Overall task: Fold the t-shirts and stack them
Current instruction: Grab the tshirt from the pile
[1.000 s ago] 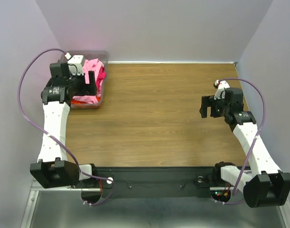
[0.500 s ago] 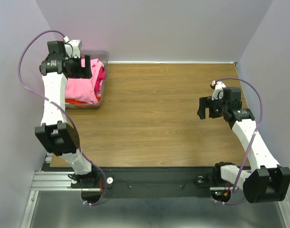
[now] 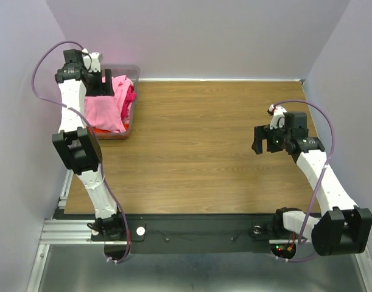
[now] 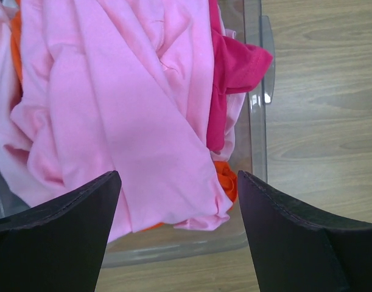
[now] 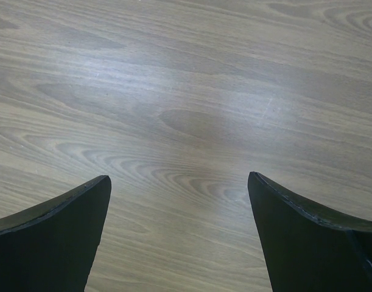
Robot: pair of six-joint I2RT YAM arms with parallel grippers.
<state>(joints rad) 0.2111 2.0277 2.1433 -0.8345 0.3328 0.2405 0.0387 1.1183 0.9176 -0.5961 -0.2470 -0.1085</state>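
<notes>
At the far left corner of the table (image 3: 204, 140), the clear plastic bin (image 3: 133, 70) holds all the t-shirts visible in the views. The left gripper (image 4: 176, 179) hangs above the bin with its jaws spread wide and nothing between them. It is not touching the cloth as far as the wrist view shows. Directly below it lies the light pink shirt (image 4: 112, 91), crumpled and on top of the heap. A hot pink shirt (image 4: 237, 61) is bunched against the right wall of the bin, and an orange shirt (image 4: 225, 182) shows beneath, at the lower edge of the heap. The centre of the table shows only wood, with no shirt spread, folded or stacked on it. At the right, the right gripper (image 5: 179, 182) hovers over bare wood, well apart from the bin, its jaws fully apart and holding nothing. Judged from this layout, the task is at its start. No shirt is out of the bin, so every shirt has yet to be lifted out, folded and stacked. The step in hand appears to be the first pick, most likely of the light pink shirt.
</notes>
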